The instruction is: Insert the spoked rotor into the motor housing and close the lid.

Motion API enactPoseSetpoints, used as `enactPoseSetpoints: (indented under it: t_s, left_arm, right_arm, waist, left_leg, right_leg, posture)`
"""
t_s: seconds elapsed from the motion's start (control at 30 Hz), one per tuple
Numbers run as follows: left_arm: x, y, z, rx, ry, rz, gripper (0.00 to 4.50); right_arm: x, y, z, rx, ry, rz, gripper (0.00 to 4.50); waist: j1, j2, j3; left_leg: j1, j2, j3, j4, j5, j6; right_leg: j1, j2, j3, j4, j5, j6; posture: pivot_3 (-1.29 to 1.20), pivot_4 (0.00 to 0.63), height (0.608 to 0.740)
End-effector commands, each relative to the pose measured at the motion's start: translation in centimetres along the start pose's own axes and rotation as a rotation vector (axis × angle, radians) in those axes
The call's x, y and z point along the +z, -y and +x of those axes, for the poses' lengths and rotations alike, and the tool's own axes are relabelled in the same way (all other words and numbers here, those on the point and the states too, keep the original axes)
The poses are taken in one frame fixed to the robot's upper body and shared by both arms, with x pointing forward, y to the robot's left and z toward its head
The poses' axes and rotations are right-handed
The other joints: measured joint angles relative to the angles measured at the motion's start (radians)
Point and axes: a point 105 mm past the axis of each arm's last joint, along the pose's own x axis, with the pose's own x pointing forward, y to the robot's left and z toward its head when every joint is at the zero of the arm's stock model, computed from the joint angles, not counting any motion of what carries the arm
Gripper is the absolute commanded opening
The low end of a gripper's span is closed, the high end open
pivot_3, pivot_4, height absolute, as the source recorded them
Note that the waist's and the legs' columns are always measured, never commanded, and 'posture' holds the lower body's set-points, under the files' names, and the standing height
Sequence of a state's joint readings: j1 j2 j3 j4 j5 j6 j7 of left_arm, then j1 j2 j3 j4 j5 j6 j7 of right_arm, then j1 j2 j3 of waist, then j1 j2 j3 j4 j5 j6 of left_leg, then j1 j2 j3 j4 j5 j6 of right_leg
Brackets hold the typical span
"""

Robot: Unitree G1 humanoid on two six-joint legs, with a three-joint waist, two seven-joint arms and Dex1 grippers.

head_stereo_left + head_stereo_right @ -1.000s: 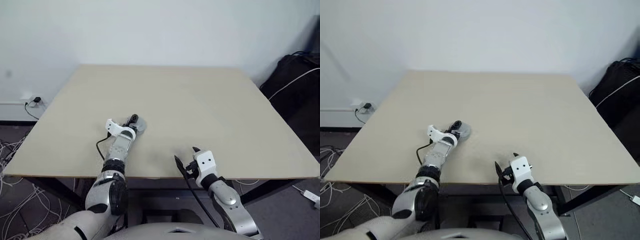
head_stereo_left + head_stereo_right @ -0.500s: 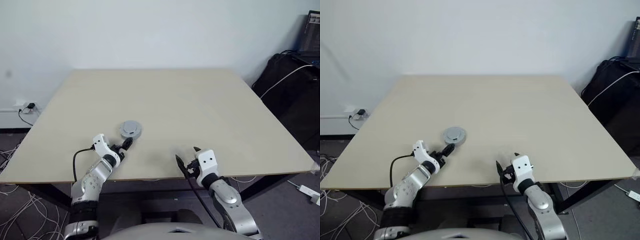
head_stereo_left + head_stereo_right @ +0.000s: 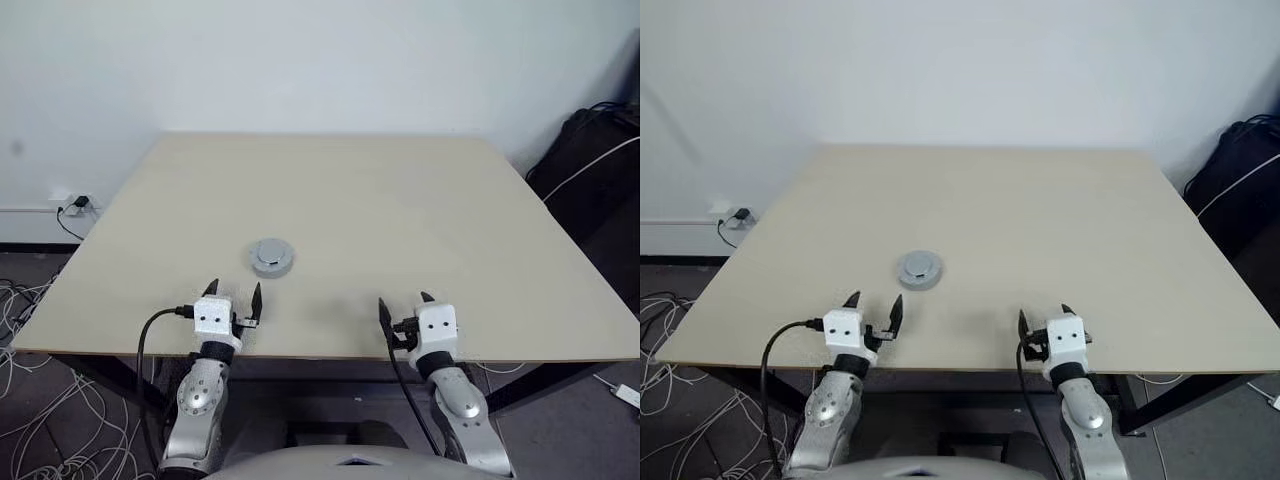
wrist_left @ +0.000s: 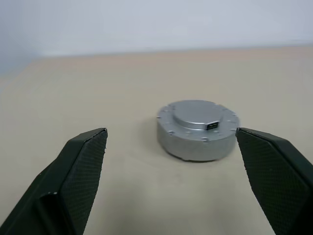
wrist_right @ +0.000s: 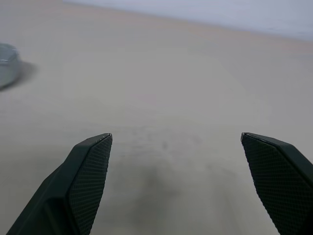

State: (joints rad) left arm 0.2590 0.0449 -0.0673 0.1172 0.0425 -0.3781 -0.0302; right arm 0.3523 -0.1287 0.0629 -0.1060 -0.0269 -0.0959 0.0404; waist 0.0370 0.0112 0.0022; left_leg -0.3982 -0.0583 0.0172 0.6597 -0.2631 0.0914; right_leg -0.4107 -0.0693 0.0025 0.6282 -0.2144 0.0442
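Note:
The motor housing [image 3: 271,257] stands on the beige table [image 3: 420,210], left of middle, as a round grey metal drum. The lid [image 4: 195,113] sits on top of it, plain grey face with raised centre upward. The spoked rotor is hidden. My left gripper [image 3: 234,292] is open at the table's front edge, a short way in front of the housing and pointing at it, with nothing between its fingers [image 4: 83,161]. My right gripper [image 3: 405,302] is open at the front edge further right, also empty. In the right wrist view the housing [image 5: 6,68] shows at the side.
A black bag [image 3: 590,150] with a white cable lies on the floor to the right of the table. Loose cables [image 3: 30,400] and a wall socket [image 3: 72,203] are on the left. Bare tabletop surrounds the housing.
My left gripper drew back from the housing to the front edge and rolled level, leaving the closed housing on the table. My right gripper shifted slightly to the right.

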Motion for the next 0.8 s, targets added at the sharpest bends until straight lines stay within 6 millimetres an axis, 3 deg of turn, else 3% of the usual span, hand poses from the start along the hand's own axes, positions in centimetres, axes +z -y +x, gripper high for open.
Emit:
enactPoseSetpoints:
  t_s: [0.03, 0.8]
  left_arm:
    - [1.2, -0.1, -0.1, 0.036, 0.079, 0.063, 4.46]
    - [1.1, 1.5, 0.0, 0.048, 0.059, 0.0, 4.46]
  right_arm:
    - [0.8, 1.3, -0.5, -0.077, 0.073, -0.012, 4.5]
    - [0.1, 0.9, -0.3, -0.103, 0.06, -0.041, 4.5]
  waist:
    - [0.0, -0.001, 0.001]
    - [-0.001, 0.0, 0.001]
  left_leg:
    - [0.0, 0.0, 0.0, 0.0, 0.0, 0.0]
    - [0.0, 0.0, 0.0, 0.001, 0.0, 0.001]
  right_leg:
    - [0.0, 0.0, 0.0, 0.0, -0.001, 0.001]
    - [0.001, 0.0, -0.001, 0.0, -0.002, 0.004]
  posture:
    - [0.0, 0.0, 0.74]
    - [0.0, 0.0, 0.74]
